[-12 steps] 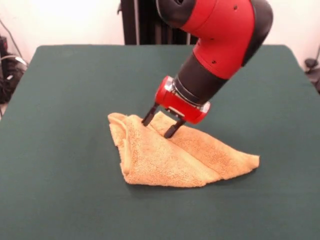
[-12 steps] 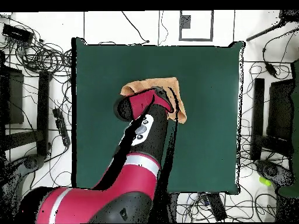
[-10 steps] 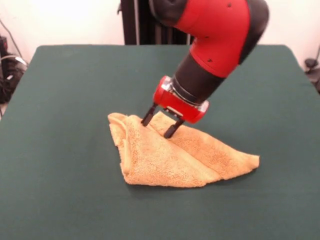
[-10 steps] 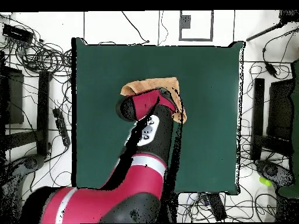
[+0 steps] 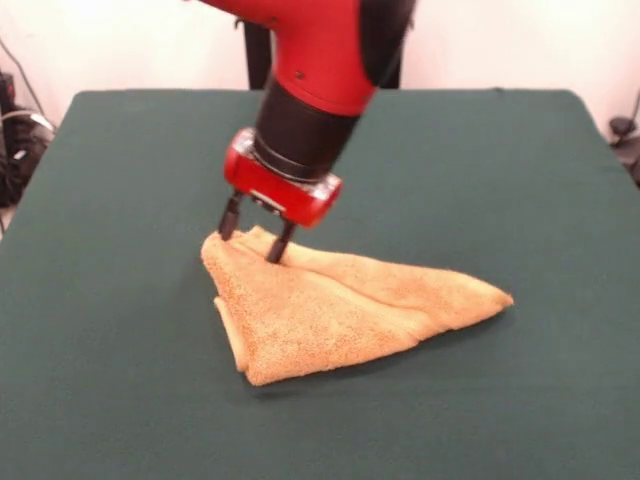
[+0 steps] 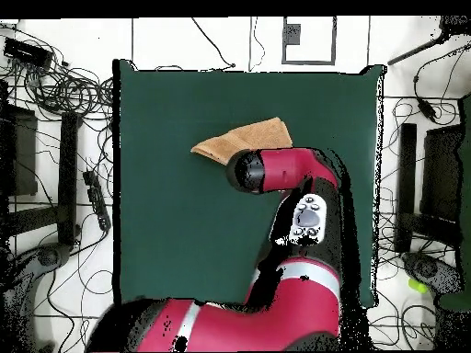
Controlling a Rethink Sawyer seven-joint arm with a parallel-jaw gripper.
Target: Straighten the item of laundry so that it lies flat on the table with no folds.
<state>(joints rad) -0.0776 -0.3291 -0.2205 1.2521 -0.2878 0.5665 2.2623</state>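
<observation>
Orange-yellow towel [image 5: 330, 310] on dark green table [image 5: 120, 170] — red arm [image 5: 310, 60], black fingers [image 5: 276, 247]

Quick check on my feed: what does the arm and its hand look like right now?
Glossy red arm with black joint sections; a black wrist ends in a red collar with a thin silver band. The hand has two short, dark fingers. From overhead, a white panel with grey buttons sits on the arm.

Towel [image 5: 340, 312] lies mid-table [image 5: 120, 380], claw [image 5: 250, 236] at its far-left corner
</observation>
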